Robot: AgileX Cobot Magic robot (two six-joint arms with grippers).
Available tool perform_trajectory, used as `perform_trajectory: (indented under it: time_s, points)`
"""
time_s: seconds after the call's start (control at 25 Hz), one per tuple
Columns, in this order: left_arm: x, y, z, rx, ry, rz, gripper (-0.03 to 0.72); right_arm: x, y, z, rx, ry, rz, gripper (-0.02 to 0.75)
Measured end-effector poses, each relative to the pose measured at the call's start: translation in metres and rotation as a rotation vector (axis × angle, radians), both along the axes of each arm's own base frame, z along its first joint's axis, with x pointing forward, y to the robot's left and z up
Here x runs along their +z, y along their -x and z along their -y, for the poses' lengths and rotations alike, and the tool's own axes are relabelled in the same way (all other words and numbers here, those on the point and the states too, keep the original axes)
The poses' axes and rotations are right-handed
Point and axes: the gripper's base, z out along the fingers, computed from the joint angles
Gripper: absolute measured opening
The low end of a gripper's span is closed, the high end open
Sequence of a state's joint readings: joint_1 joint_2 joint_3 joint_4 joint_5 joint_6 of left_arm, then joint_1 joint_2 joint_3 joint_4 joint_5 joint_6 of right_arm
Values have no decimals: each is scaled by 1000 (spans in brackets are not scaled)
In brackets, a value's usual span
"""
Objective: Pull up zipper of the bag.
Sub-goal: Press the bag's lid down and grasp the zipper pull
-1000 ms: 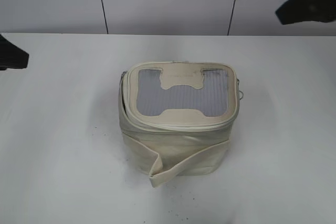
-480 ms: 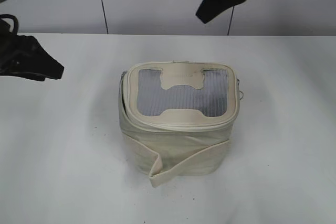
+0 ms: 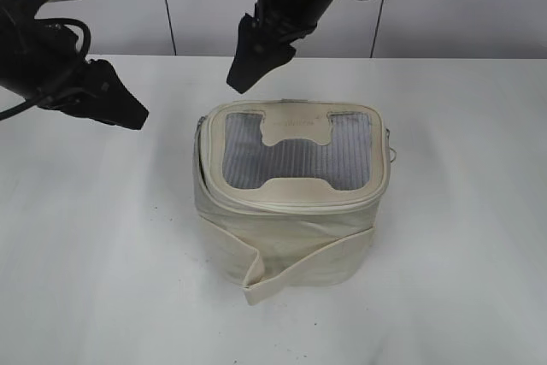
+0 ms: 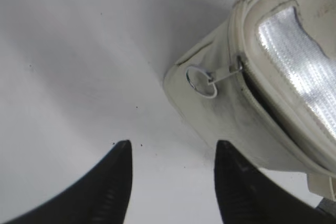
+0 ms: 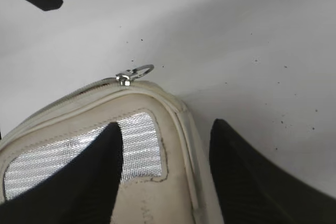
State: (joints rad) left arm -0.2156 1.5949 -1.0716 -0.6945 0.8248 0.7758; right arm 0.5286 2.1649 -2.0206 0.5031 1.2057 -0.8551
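Note:
The cream-white bag stands mid-table, its lid with the grey ribbed window facing up. The zipper gapes along the lid's left and front edge. My left gripper is open and empty, hovering left of the bag. In the left wrist view my left gripper sits short of a silver ring pull at the bag's corner. My right gripper is open above the bag's back left. In the right wrist view my right gripper straddles the lid edge below the same ring pull.
The bag's loose cream strap hangs folded at its front. A ring shows on the bag's right side. The white table ends at a white panelled wall behind.
Both arms have moved in toward the bag. The left came in from the left edge. The right crossed from the top right to above the bag's back left.

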Motion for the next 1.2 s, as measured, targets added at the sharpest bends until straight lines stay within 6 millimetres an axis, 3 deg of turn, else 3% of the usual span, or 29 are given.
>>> perform_trajectory:
  time_s: [0.24,0.56,0.68,1.2]
  points:
    - [2,-3,0,7,-1,20,391,-12,1,-3,5,15,-32,417]
    - [2,-3,0,7,-2,20,391,-45,-4,-6,6,53,-97,416]
    - [2,-3,0,7,-2,19,391,-46,-5,-7,5,53,-97,410]
    - [0,-2,-1,-15,-32,21,401,-55,-8,-8,1,59,-114,120]
